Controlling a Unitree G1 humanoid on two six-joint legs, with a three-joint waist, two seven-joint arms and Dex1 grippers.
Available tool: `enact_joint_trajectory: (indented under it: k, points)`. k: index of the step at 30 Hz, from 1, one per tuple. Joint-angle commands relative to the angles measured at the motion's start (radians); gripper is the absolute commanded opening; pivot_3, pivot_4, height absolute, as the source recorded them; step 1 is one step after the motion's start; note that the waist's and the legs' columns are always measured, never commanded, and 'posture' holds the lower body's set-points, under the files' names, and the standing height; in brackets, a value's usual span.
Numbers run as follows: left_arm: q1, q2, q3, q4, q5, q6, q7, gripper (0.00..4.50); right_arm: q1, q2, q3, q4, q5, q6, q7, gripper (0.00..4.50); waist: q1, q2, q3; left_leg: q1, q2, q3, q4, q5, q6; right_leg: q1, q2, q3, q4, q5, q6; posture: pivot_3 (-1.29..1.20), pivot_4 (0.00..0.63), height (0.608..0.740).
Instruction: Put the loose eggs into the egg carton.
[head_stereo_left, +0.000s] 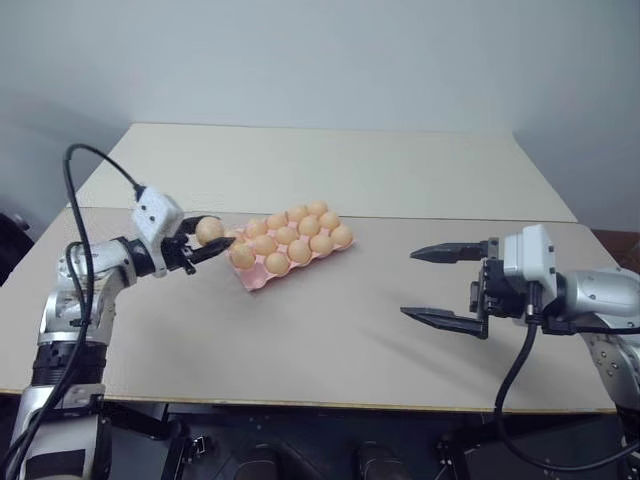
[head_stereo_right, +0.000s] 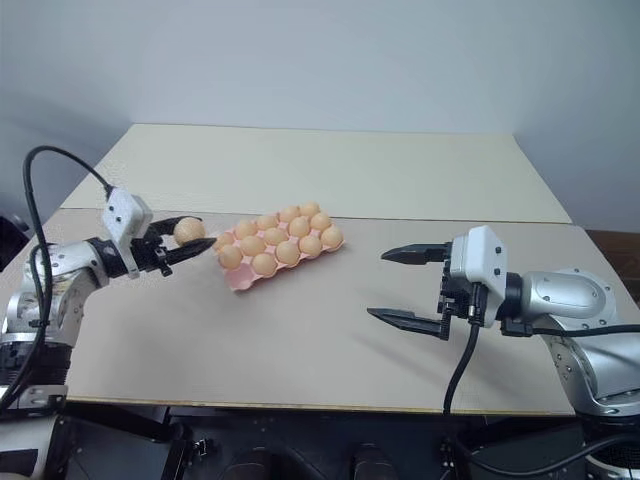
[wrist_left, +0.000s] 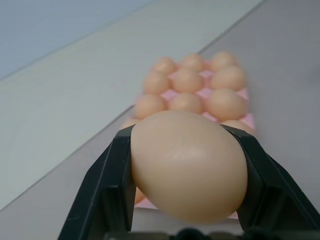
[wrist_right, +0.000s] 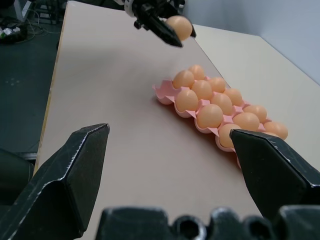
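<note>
I have one egg (head_stereo_left: 208, 230) pinched between the left jaws (head_stereo_left: 207, 243), one finger (wrist_left: 102, 187) on each flank, held above the counter (head_stereo_left: 330, 330) just beside the near-left end of the egg carton (head_stereo_left: 262, 284). The pink carton sits left of centre, its cups nearly all filled; one cup at the end nearest the held egg looks empty. Right jaws (head_stereo_right: 408, 287) gape wide, holding nothing, well apart to the carton's right. No labels or writing readable.

Held egg (head_stereo_left: 209, 230) just left of the egg carton (head_stereo_left: 252, 281), seemingly above the table (head_stereo_left: 330, 330).
</note>
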Motion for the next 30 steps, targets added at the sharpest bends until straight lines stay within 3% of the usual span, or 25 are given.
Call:
enact_joint_trajectory:
  k: [1, 4, 11, 19, 25, 30]
  points:
    - [-0.007, -0.028, -0.060, -0.009, 0.030, -0.017, -0.013, 2.22, -0.010, 0.000, -0.015, -0.012, 0.008, -0.009, -0.005, 4.50, 0.001, 0.000, 0.000, 0.000, 0.000, 0.000, 0.000, 0.000, 0.000, 0.000, 0.000, 0.000, 0.000, 0.000, 0.000, 0.00, 0.150, 0.740]
    - [-0.024, -0.053, -0.103, 0.027, 0.079, -0.031, 0.016, 2.22, -0.002, -0.003, -0.026, -0.024, 0.014, -0.004, -0.010, 4.50, -0.001, 0.000, 0.000, -0.002, 0.000, 0.000, 0.000, 0.000, 0.000, -0.002, 0.000, 0.000, -0.001, 0.000, 0.000, 0.00, 0.150, 0.740]
    - [-0.070, -0.079, -0.117, 0.090, 0.125, -0.046, 0.049, 4.49, 0.020, -0.008, -0.039, -0.046, 0.026, 0.005, -0.024, 4.50, -0.003, 0.000, 0.000, -0.002, 0.000, 0.000, 0.001, 0.000, 0.000, -0.002, 0.000, 0.000, 0.000, 0.000, 0.000, 0.00, 0.150, 0.740]
    - [-0.015, -0.020, 0.012, -0.096, -0.017, -0.030, -0.021, 4.49, 0.023, -0.005, -0.033, -0.045, 0.029, 0.005, -0.031, 4.50, -0.006, 0.000, 0.000, -0.003, 0.000, -0.001, 0.001, 0.000, 0.000, -0.002, 0.000, 0.000, 0.000, 0.000, 0.000, 0.00, 0.150, 0.740]
    - [0.173, 0.145, 0.186, -0.225, -0.145, 0.015, -0.140, 4.49, -0.014, -0.010, -0.017, 0.027, 0.019, -0.008, 0.010, 4.50, -0.018, 0.000, 0.000, -0.001, 0.001, 0.000, 0.000, 0.000, 0.000, -0.002, 0.000, 0.001, 0.000, 0.000, 0.000, 0.00, 0.150, 0.740]
    - [0.400, 0.230, 0.365, -0.357, -0.251, 0.074, -0.210, 4.49, -0.042, -0.022, -0.008, 0.094, 0.007, -0.017, 0.063, 4.50, -0.011, 0.000, 0.000, -0.001, 0.001, 0.000, 0.000, 0.000, 0.000, -0.002, 0.000, 0.000, 0.000, 0.000, 0.000, 0.00, 0.150, 0.740]
